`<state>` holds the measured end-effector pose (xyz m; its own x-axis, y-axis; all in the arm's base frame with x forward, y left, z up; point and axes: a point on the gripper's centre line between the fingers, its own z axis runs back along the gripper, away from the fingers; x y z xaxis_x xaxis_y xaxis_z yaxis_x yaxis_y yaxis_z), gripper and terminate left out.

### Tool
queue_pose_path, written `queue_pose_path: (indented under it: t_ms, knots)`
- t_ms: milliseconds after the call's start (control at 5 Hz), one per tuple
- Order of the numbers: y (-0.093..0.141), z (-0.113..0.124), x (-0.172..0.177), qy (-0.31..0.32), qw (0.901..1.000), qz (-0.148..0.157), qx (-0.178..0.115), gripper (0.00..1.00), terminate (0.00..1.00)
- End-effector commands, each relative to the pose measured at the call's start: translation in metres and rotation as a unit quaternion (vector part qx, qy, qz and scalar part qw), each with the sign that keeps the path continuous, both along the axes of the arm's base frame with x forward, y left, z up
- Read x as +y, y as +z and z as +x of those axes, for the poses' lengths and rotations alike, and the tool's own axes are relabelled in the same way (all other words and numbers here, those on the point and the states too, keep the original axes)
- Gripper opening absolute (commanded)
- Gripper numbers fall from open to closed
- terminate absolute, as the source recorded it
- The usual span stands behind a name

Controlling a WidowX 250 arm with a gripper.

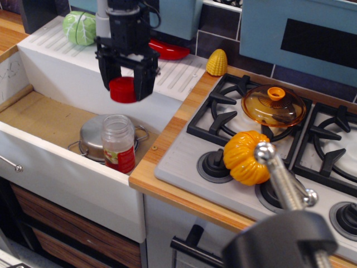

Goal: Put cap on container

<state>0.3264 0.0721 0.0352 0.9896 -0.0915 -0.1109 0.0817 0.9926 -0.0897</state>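
The container [118, 143] is a small clear jar with a red label. It stands upright and open in the sink, in front of a steel pot [95, 137]. My gripper [124, 89] is shut on the red round cap [122, 90]. It holds the cap in the air above the sink, a little above and behind the jar's mouth.
White sink [50, 120] with a grey faucet [105, 33] behind the arm. A green cabbage [80, 28], a red pepper [167, 51] and a yellow corn [217, 62] lie at the back. On the stove are an amber pot lid [274, 104] and an orange pumpkin [245, 157].
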Motion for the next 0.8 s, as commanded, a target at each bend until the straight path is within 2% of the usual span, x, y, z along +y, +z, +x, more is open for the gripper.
queue_pose_path:
  t_ms: [0,200,600]
  knots:
    - [0.012,-0.006,0.004,-0.020,0.9986,0.016,-0.047,0.00,0.00]
    - [0.002,-0.011,0.006,-0.028,0.9982,0.024,-0.047,0.00,0.00]
    - [-0.006,-0.005,-0.004,-0.020,0.9981,0.015,-0.057,0.00,0.00]
